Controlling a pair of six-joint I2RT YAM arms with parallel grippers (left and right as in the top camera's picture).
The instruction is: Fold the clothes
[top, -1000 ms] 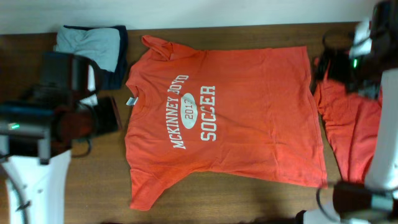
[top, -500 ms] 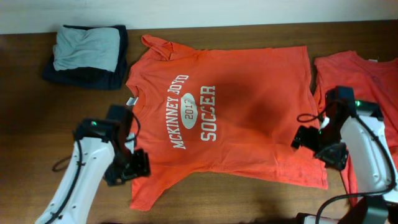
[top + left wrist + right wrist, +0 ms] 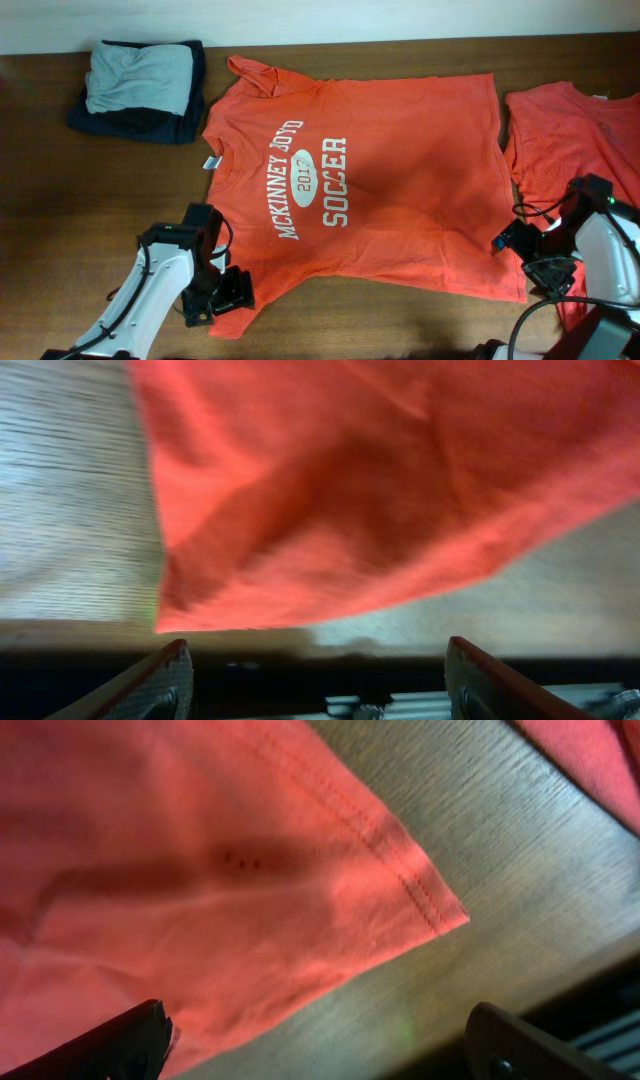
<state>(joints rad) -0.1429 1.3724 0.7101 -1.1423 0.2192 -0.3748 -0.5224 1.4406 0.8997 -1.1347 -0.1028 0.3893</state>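
An orange-red T-shirt (image 3: pixel 400 170) lies flat on the wooden table, white "McKinney Boyd Soccer" lettering up, collar to the left. My left gripper (image 3: pixel 235 295) is open and empty beside its near-left sleeve, which shows in the left wrist view (image 3: pixel 350 490). My right gripper (image 3: pixel 510 245) is open and empty at the shirt's near-right hem corner, which shows in the right wrist view (image 3: pixel 400 880). A second orange-red shirt (image 3: pixel 580 130) lies at the right edge, partly under my right arm.
A folded pile of grey and dark clothes (image 3: pixel 140 90) sits at the back left. Bare wooden table (image 3: pixel 100 200) lies left of the shirt. The table's near edge is just below both grippers.
Both arms have come down from the sides toward the table's near edge. The left gripper now sits at the near sleeve, the right at the near hem corner. The shirts have not moved.
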